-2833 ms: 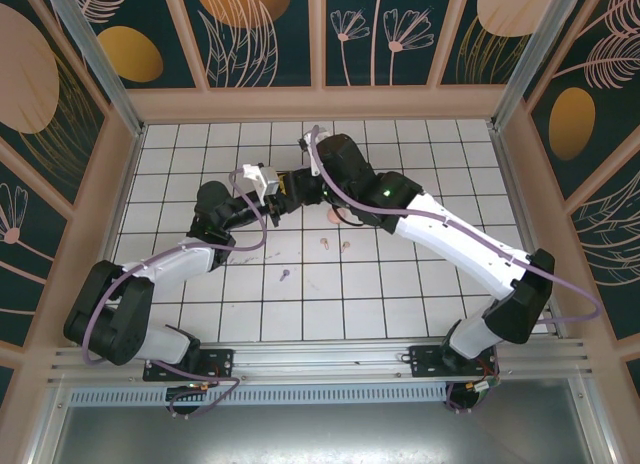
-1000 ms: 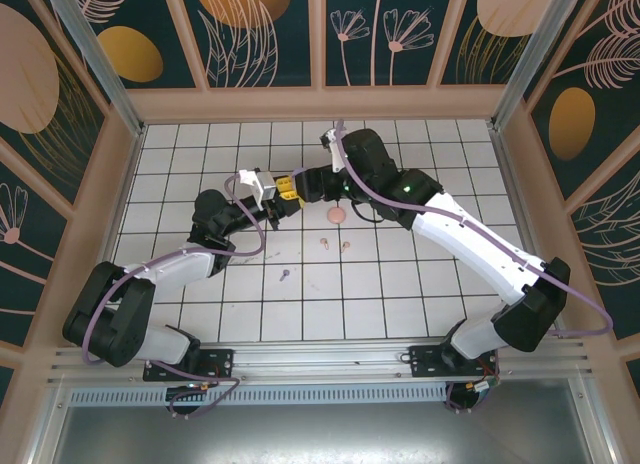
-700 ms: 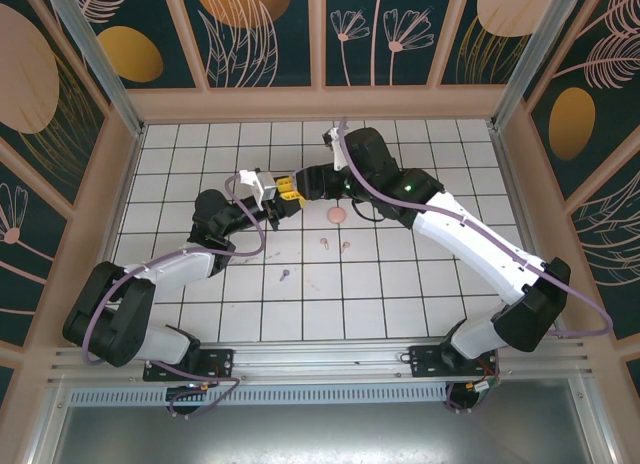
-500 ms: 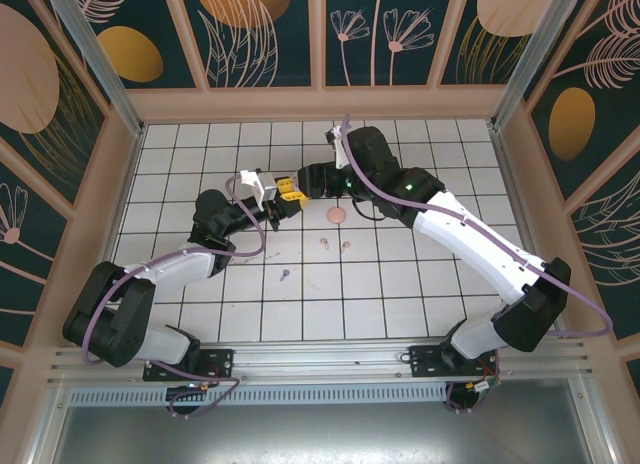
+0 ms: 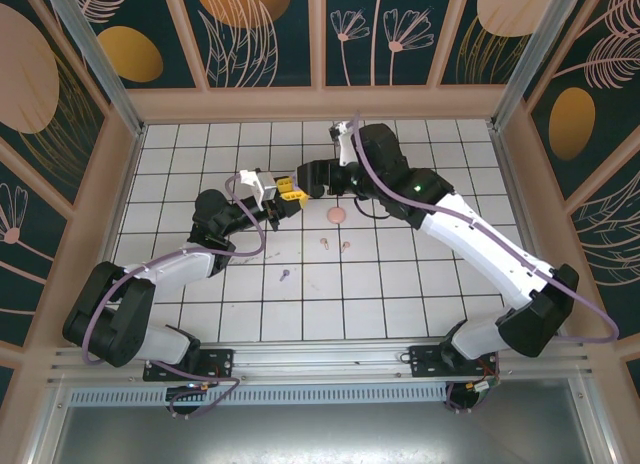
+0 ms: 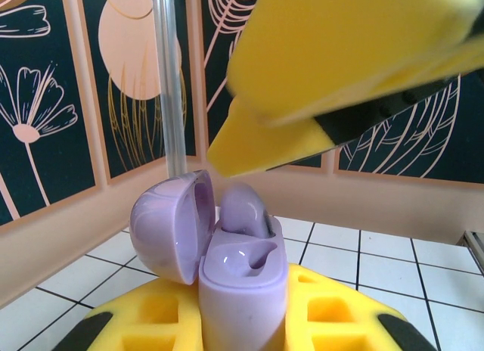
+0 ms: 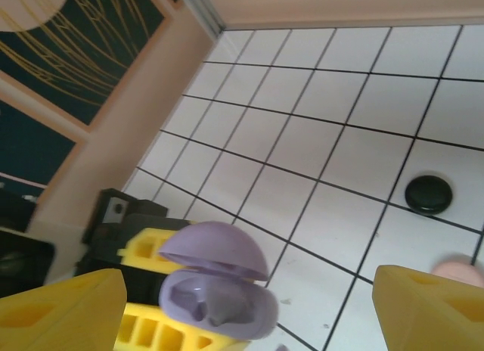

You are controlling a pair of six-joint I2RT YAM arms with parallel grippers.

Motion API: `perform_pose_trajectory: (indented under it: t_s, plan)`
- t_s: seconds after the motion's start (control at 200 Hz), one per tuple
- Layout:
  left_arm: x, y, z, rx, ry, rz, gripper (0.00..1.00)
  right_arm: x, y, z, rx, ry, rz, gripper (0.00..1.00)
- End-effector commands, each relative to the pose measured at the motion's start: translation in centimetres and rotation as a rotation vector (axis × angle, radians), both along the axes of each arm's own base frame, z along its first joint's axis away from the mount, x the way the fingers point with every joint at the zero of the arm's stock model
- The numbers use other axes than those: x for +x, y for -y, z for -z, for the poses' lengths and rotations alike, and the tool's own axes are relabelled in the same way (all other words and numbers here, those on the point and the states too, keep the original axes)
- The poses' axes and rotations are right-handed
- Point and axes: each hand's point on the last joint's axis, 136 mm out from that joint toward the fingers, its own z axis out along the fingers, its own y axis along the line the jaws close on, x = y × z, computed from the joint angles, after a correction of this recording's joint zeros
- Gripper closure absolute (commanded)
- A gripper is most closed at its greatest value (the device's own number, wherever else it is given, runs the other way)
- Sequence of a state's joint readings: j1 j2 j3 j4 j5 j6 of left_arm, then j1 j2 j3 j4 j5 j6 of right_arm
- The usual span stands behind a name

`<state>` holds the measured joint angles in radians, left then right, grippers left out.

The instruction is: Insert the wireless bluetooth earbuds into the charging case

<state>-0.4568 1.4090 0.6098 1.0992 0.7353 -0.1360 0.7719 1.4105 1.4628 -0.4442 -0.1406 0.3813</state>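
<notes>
My left gripper (image 6: 242, 324) is shut on the lilac charging case (image 6: 242, 283), which stands upright between its yellow fingers with the lid (image 6: 168, 226) swung open. One lilac earbud (image 6: 246, 209) sits in the far slot; the near slot is hollow. My right gripper (image 5: 308, 179) hangs open just beyond and above the case (image 7: 219, 302), nothing between its fingers (image 7: 64, 309). A loose lilac earbud (image 5: 285, 275) and two pale pink earbuds (image 5: 324, 244) (image 5: 345, 247) lie on the white tiles nearer the arm bases.
A round pink case (image 5: 337, 215) lies on the tiles right of the grippers, and a black case (image 7: 429, 194) lies beyond it. Wooden walls (image 5: 320, 104) with dark floral panels enclose the tiled floor (image 5: 400, 284).
My right gripper has drawn back from the lilac case, up and to the right, opening wider. The left gripper has held the case still.
</notes>
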Motion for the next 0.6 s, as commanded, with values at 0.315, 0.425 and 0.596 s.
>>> perform_pose_trajectory:
  t_s: [0.315,0.425,0.596]
  plan:
    - [-0.4,-0.3,-2.4,-0.039,0.082,-0.006,1.0,-1.2,1.3,-2.7,0.087,0.028,0.017,0.28]
    - [0.1,-1.1,-2.8,-0.058,0.1,-0.072,1.0,-2.1,1.5,-1.0,0.068,-0.005,0.017,0.28]
    - [1.5,-3.0,-3.2,-0.113,0.103,-0.229,1.0,-3.0,3.0,3.3,0.049,-0.08,0.081,0.28]
